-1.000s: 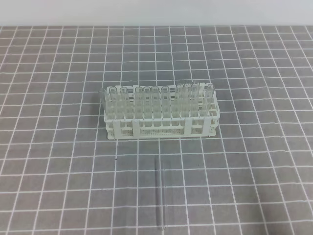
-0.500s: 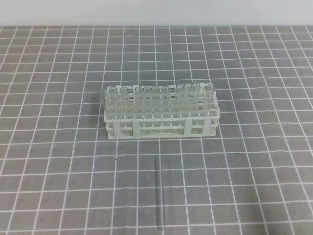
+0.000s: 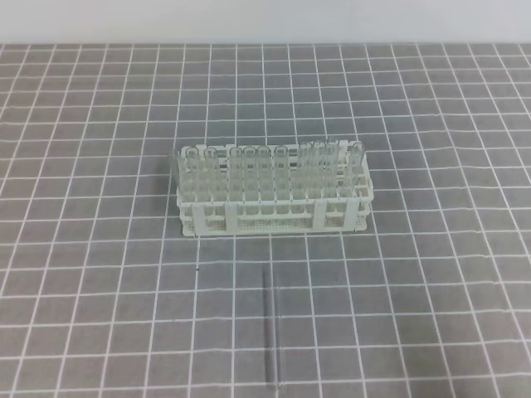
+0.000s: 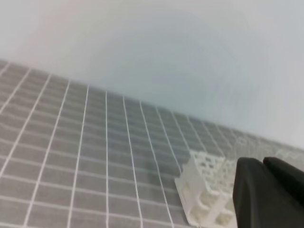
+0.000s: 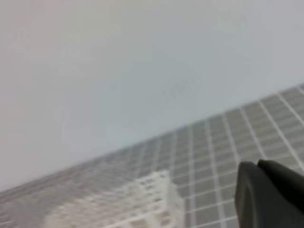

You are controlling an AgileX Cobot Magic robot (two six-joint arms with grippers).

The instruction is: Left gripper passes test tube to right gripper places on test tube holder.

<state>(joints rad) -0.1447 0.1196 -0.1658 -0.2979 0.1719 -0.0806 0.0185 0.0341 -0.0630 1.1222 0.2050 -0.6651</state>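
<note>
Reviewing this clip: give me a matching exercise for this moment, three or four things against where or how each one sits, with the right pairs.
Things:
1. test tube
2. test tube holder
3. left gripper
4. other clear tubes

Places or states:
A. standing upright in the rack's holes
B. lying flat on the grid mat, in front of the rack
C. only in its wrist view's lower right corner, absent from the high view
D. standing mid-mat, long side toward the high camera

Pairs: 1-B, 2-D, 3-C, 4-A

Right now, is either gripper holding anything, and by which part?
Nothing held. The test tube lies loose on the mat in front of the test tube holder; no gripper is near it.
</note>
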